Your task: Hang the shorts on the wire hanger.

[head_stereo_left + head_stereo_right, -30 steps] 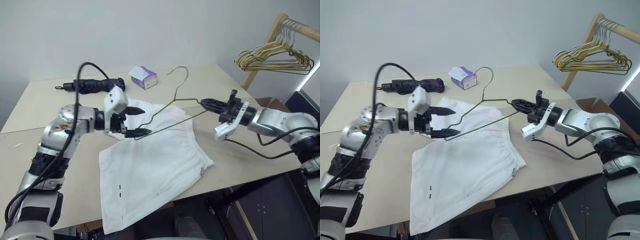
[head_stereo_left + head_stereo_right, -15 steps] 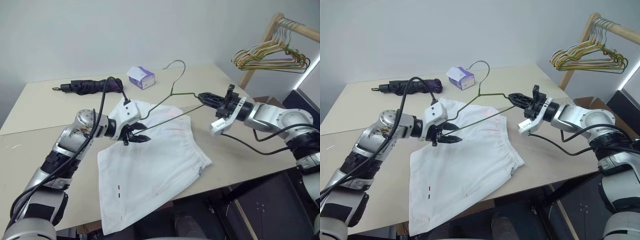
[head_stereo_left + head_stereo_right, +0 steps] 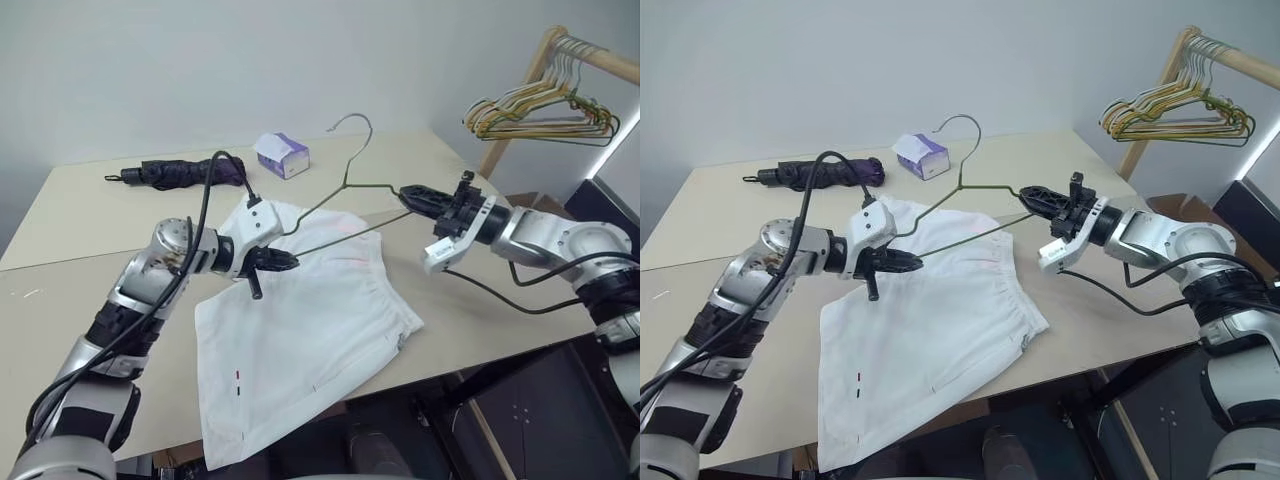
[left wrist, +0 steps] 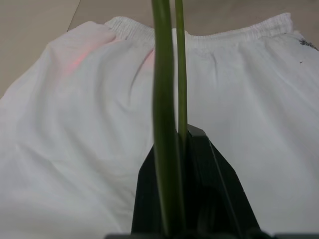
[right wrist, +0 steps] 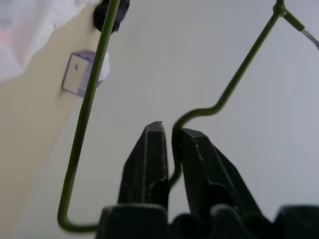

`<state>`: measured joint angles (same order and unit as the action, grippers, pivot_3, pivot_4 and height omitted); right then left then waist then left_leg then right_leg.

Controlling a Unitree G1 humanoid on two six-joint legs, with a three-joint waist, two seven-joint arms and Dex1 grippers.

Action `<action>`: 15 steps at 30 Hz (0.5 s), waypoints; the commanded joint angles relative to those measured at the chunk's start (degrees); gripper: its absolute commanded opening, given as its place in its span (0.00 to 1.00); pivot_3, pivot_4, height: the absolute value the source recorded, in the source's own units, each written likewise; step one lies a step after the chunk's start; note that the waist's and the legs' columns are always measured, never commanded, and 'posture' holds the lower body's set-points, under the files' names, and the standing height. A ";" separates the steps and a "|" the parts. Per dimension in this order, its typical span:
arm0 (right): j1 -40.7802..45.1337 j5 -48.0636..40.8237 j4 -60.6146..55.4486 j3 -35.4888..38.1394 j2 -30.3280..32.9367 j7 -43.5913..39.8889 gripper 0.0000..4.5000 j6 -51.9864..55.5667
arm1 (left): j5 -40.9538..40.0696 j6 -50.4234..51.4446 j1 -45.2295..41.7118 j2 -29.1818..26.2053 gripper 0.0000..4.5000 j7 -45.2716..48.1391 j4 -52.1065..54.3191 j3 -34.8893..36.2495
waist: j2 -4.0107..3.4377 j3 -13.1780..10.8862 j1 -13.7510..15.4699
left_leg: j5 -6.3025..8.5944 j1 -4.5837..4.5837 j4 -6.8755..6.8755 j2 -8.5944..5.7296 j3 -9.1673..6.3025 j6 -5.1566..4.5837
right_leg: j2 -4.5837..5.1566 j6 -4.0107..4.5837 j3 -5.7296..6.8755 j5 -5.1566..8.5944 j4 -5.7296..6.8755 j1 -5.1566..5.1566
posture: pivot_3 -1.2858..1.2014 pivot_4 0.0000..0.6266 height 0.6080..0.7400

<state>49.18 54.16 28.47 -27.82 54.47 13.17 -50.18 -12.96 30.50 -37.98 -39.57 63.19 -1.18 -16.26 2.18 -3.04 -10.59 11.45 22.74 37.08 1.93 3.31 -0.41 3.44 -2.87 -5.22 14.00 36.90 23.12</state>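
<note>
The near hem of the white soft fabric shorts [image 3: 300, 340] is hanging past the table's front edge, folding out of sight. The tiny dark mark [image 3: 237, 376] near that hem is too small for reading. The wooden rack [image 3: 560, 60] holding spare hangers is running off the picture's right edge.

No text, label, brand, number or sign can be read anywhere. The small white and purple cardboard box [image 3: 282, 154] on the beige table [image 3: 80, 225] shows coloured panels, but any print is too small to make out. The white soft fabric shorts [image 3: 310, 320] bear only tiny marks, not letters.
</note>
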 commanded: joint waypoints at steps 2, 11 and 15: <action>-3.14 -22.40 -5.06 0.93 3.12 -17.53 0.48 -6.41 | 3.03 -8.78 0.48 -3.44 0.00 3.09 0.10 0.87 | 0.00 0.00 -0.27 | 0.00 0.01 0.00 0.00 -0.02 0.00 | 0.00 0.00 0.01 0.00 0.00 -0.01 | 0.47 0.00 1.00; -16.77 -87.70 -31.19 5.25 12.45 -68.76 0.99 36.71 | 15.35 -35.34 -0.03 -7.54 0.00 4.28 -9.24 -2.02 | 0.04 -0.01 -0.30 | 0.08 -0.75 0.07 0.17 -0.11 -0.13 | 0.17 -0.06 0.05 -0.04 -0.23 -1.05 | 0.48 0.00 1.00; -12.72 -85.79 -32.30 6.61 10.81 -73.17 0.99 52.56 | 14.01 -35.37 0.00 -6.15 0.00 5.53 -8.49 -1.04 | 0.01 0.03 -0.01 | 0.04 -0.77 0.16 0.22 -0.02 -0.19 | 0.20 0.09 -0.04 0.05 -0.22 -1.02 | 0.48 0.00 1.00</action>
<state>33.81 -31.38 -2.37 -23.58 65.66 -58.00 -4.86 2.14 -3.88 -36.46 -45.98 68.34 -10.90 -19.11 2.19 -3.01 -10.60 11.49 21.97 37.24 2.15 3.34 -0.61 3.64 -2.78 -5.30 14.05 36.68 22.14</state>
